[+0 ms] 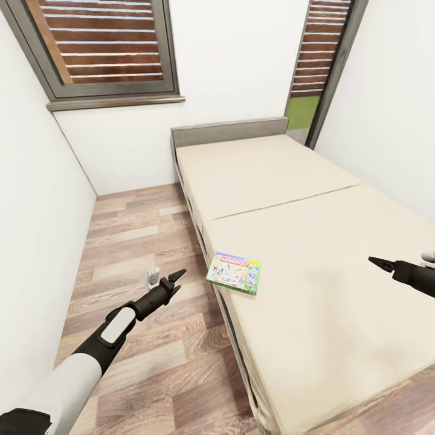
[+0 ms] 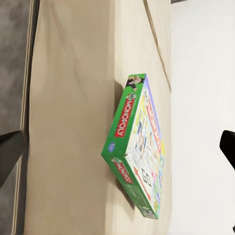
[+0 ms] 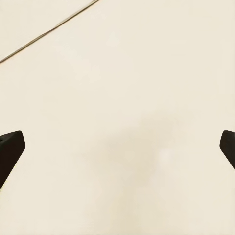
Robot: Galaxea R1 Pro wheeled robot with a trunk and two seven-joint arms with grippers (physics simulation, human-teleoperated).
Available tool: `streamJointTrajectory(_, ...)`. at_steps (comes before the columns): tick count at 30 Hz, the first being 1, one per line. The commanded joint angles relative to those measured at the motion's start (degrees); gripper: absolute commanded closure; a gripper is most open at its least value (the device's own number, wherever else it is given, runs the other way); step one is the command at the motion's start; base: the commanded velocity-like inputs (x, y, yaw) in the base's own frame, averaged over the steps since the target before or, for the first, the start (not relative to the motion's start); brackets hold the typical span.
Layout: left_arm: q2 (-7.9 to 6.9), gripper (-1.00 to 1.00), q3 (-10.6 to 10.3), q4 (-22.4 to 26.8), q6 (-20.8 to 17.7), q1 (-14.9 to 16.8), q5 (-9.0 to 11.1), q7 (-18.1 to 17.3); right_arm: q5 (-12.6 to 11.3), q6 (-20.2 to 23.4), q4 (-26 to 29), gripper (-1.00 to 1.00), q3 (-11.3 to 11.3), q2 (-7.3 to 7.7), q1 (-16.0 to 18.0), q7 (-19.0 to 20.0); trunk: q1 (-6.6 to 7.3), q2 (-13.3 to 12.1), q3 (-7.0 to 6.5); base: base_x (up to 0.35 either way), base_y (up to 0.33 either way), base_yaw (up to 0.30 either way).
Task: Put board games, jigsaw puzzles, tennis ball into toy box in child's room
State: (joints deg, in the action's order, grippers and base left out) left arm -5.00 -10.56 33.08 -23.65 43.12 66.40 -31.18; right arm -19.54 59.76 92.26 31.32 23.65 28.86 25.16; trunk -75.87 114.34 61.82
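1. Monopoly board game (image 1: 234, 272) lies flat at the near edge of the bed (image 1: 338, 254), overhanging slightly.
2. Left end effector (image 1: 176, 278), fingers wide and empty, hovers just beside it over the floor; best to straddle the box's thin edge (judgement).
3. Right end effector (image 1: 382, 263) is wide, empty, above the mattress.
4. Count: one game, one bed.

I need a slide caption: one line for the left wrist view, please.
Open left gripper faces the green-edged Monopoly board game lying at the edge of the beige bed.
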Motion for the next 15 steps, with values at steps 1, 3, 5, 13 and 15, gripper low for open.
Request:
streamJointTrajectory(1, -0.09, -1.00, -0.2, 0.0, -0.3, 0.0, 0.6, 0.0, 0.5, 0.2, 0.0, -1.00, 0.1, 0.00, 0.1, 0.6, 0.01, 0.0, 0.10, 0.000, 0.000, 0.000)
streamJointTrajectory(3, -0.11, -1.00, -0.2, -0.1, -0.3, 0.0, 0.6, 0.0, 0.5, 0.2, 0.0, -1.00, 0.0, -0.02, 0.1, 0.6, 0.01, 0.0, 0.20, 0.000, 0.000, 0.000)
streamJointTrajectory(5, -0.12, -1.00, -0.2, -0.1, -0.3, 0.0, 0.6, 0.0, 0.5, 0.2, 0.0, -1.00, 0.0, -0.04, 0.1, 0.6, 0.01, 0.0, 0.28, 0.000, 0.000, 0.000)
streamJointTrajectory(13, -0.19, -1.00, -0.1, -0.1, -0.3, 0.0, 0.6, -0.1, 0.5, 0.2, 0.0, -1.00, 0.0, -0.06, 0.1, 0.6, 0.01, 0.0, 0.52, 0.000, 0.000, 0.000)
streamJointTrajectory(15, -0.16, -1.00, -0.1, -0.1, -0.3, -0.1, 0.5, -0.1, 0.5, 0.2, 0.0, -1.00, 0.0, -0.05, 0.1, 0.6, 0.01, 0.0, 0.63, 0.000, 0.000, 0.000)
